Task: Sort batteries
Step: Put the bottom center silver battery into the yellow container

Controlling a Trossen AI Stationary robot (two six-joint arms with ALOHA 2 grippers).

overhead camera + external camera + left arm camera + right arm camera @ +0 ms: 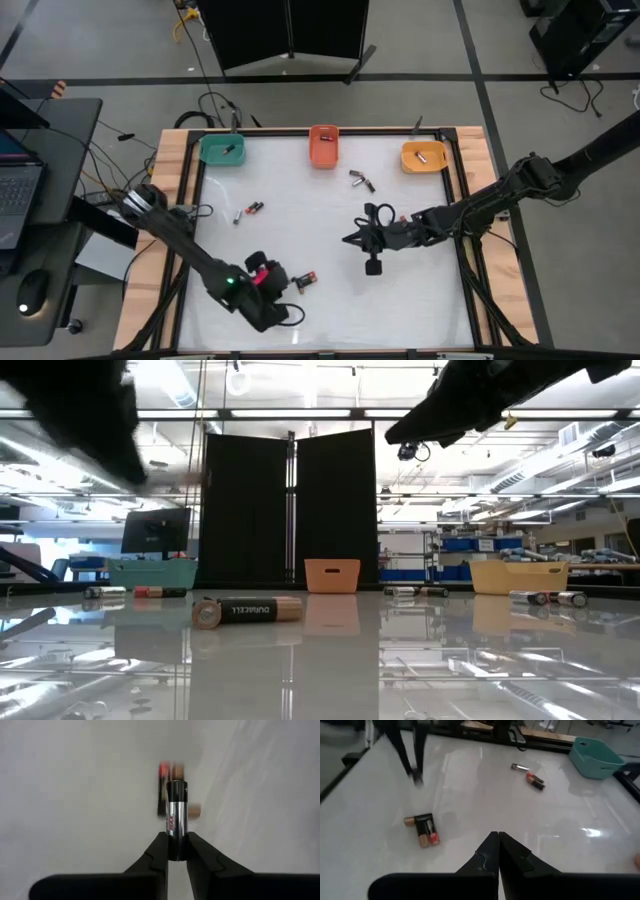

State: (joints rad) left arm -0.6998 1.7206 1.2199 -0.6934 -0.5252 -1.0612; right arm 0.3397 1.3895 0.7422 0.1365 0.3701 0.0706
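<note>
My left gripper (pixel 262 273) hovers near the table's near left part, shut on a silver-and-black battery (pixel 175 810). Below it, three batteries (pixel 305 281), one with a red end (pixel 164 772), lie on the white table. My right gripper (pixel 498 838) is shut and empty, above the table's middle right (pixel 352 239). More batteries lie loose: three at the left and three near the orange bin. A gold-and-black battery (pixel 245 610) lies on its side close to the low camera. My left gripper pinches the silver-and-black battery by its black end (pixel 175 845) between the two fingers (pixel 159 851). The battery lies along the fingers and sticks out past their tips. It looks lifted clear of the table, above the three batteries.
Three bins stand along the far edge: teal (pixel 222 150), orange (pixel 323 145) and yellow (pixel 423 157), each with something small inside. A raised frame (pixel 188 200) borders the white table. Open surface lies between the two arms and along the near edge.
</note>
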